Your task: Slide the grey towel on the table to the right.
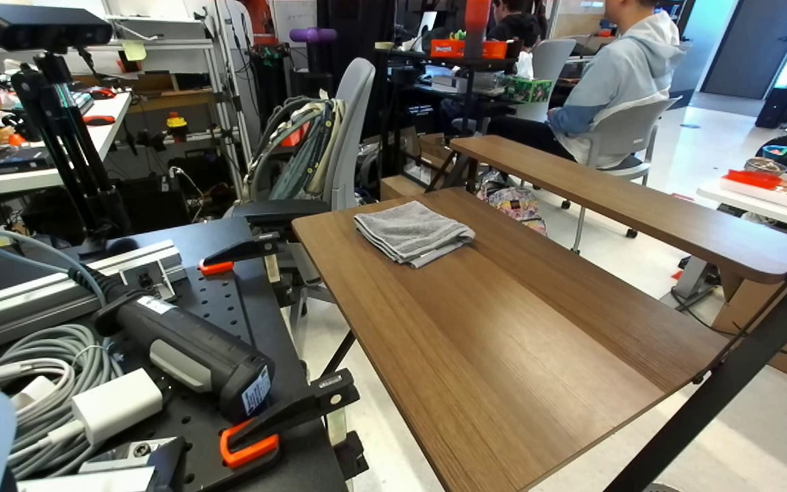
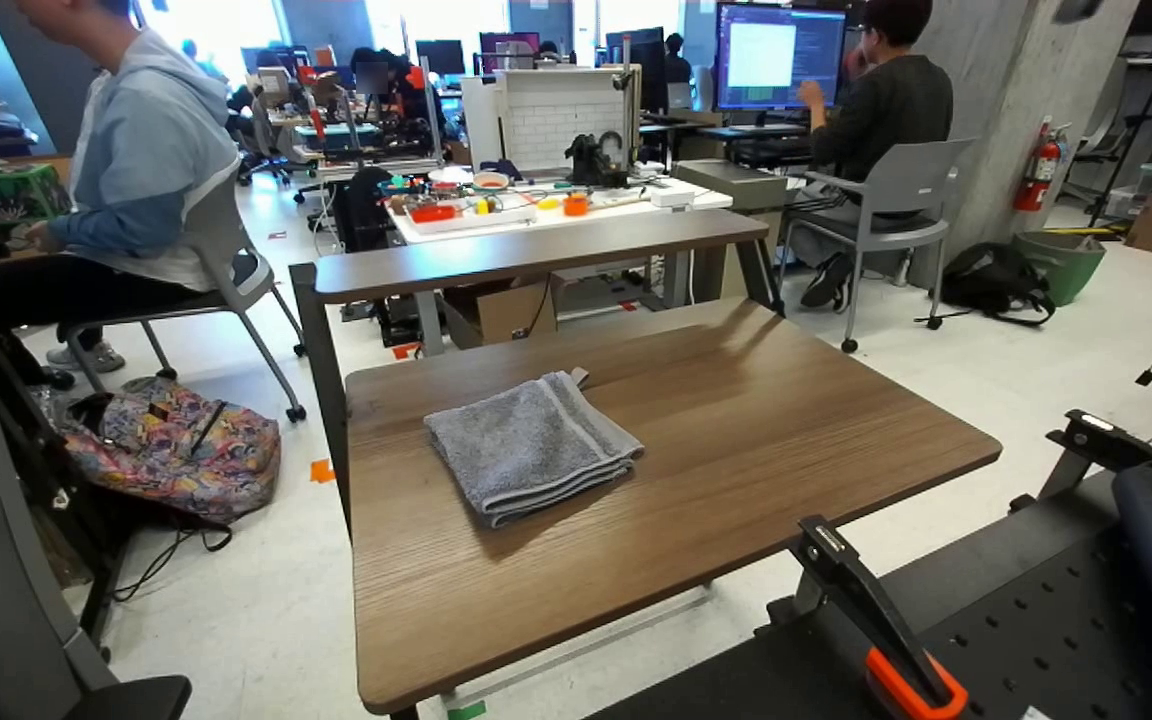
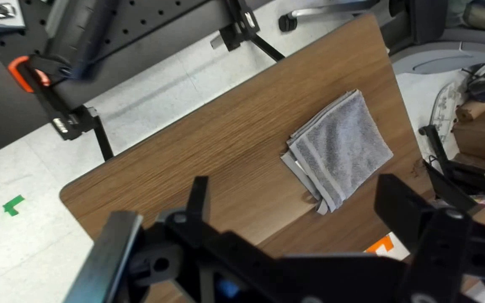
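The grey towel [image 1: 412, 231] lies folded and flat on the brown wood-grain table [image 1: 503, 355], near one end of it. In an exterior view the towel [image 2: 531, 445] lies on the left part of the table [image 2: 736, 440], with a small tag sticking out at its far edge. In the wrist view the towel [image 3: 343, 147] lies beyond the fingertips, with its layered, tagged edge towards the lower left. My gripper [image 3: 294, 180] is wide open and empty, above the table and apart from the towel. The gripper is out of view in both exterior views.
A raised narrow wooden shelf [image 1: 626, 198] runs along one long side of the table. A black perforated bench [image 1: 229, 307] with orange-tipped clamps [image 1: 250, 444] stands along the opposite side, across a gap. A grey office chair [image 1: 352, 130] stands by the towel's end.
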### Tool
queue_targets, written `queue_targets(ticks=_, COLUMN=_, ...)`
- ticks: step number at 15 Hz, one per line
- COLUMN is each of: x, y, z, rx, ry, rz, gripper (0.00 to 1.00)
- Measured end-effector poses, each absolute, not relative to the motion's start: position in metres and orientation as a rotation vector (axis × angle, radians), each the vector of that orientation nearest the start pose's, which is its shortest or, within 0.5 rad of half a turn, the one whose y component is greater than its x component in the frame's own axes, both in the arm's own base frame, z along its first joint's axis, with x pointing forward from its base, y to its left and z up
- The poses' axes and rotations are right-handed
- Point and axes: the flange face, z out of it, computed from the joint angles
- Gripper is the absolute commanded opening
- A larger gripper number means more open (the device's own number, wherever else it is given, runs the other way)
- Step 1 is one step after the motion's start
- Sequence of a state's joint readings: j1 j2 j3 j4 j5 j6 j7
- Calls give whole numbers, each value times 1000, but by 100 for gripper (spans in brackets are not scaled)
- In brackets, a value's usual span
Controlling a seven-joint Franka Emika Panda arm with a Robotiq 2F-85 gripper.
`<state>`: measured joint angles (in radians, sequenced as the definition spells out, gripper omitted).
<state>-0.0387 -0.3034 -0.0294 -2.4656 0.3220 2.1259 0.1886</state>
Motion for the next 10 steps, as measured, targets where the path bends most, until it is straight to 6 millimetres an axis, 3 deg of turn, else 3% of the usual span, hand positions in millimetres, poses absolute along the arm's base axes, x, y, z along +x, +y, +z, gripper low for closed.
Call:
queue_targets(ticks=5, x=480, y=72, z=335, rx=-2796, ry=711, rz=67, gripper=100)
queue_targets(ticks=10, x=529, y=115, z=269, rx=-2777, ry=802, rz=30, gripper=100)
